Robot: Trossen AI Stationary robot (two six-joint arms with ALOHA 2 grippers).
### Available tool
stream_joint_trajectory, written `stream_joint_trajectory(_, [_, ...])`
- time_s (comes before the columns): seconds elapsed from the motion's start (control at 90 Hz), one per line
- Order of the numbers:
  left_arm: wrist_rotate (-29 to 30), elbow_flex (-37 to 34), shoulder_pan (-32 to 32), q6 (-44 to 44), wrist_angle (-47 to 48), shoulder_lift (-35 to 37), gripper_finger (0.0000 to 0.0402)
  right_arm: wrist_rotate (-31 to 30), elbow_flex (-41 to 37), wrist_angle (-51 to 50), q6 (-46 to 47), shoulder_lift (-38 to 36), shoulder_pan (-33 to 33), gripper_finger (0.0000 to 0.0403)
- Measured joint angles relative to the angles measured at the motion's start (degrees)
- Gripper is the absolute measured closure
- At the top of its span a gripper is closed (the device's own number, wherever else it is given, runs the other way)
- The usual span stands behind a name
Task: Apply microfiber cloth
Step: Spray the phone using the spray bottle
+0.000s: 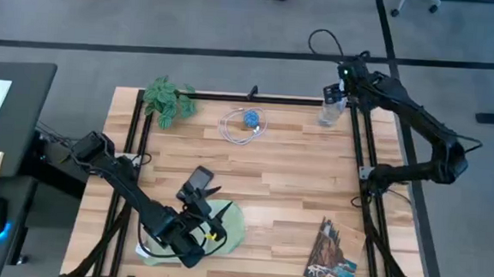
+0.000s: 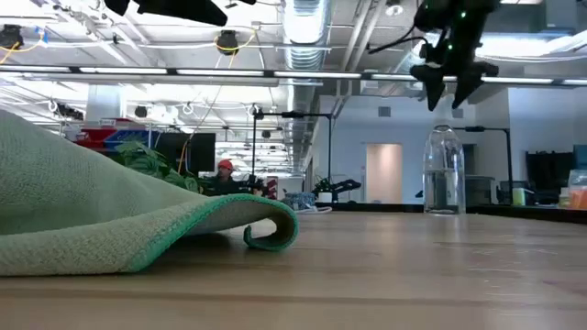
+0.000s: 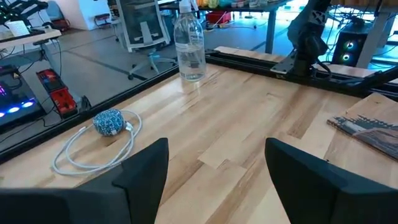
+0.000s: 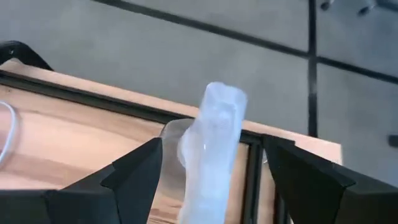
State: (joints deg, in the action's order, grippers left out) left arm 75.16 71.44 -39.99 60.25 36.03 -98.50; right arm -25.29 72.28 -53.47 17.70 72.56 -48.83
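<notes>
The pale green microfiber cloth point(image 1: 227, 227) lies rumpled on the wooden table near its front edge; in the low view its folded rim point(image 2: 261, 225) curls up off the wood. A black phone point(image 1: 198, 179) lies just beyond it. My left gripper point(image 1: 209, 203) point(image 3: 217, 146) hovers open above the cloth and phone, with nothing between its fingers. My right gripper point(image 1: 341, 82) point(image 2: 449, 90) hangs open at the far right, above a clear water bottle point(image 2: 443, 170) point(image 4: 208, 146). Its fingers stand on either side of the bottle's top, clear of it.
A leafy plant point(image 1: 168, 99) sits at the far left corner. A white cable coiled round a blue ball point(image 1: 246, 121) point(image 3: 109, 121) lies at the far middle. A magazine point(image 1: 332, 260) lies at the near right. Black frame rails point(image 1: 362, 154) run along the table's sides.
</notes>
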Motion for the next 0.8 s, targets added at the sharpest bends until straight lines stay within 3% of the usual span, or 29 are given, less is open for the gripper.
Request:
stream_joint_trajectory(0.133, [-0.05,-0.46,0.00,0.59,-0.03,-0.01,0.0157,0.04,-0.01,-0.01,-0.22,0.17,-0.49,0.0132])
stream_joint_trajectory(0.233, [-0.20,-1.32,0.00,1.16,-1.07,-0.02,0.0157,0.04,0.00,-0.05,-0.22,0.17,-0.51,0.0159])
stream_joint_trajectory(0.522, [-0.40,-2.36,0.00,1.51,-2.64,-0.02,0.0157,2.40,0.21,0.52,-3.56,0.10,-0.61,0.0347])
stream_joint_trajectory(0.8, [-0.47,-2.36,0.00,0.87,-2.71,-0.02,0.0157,4.81,1.50,-2.60,-7.95,-1.38,5.81,0.0348])
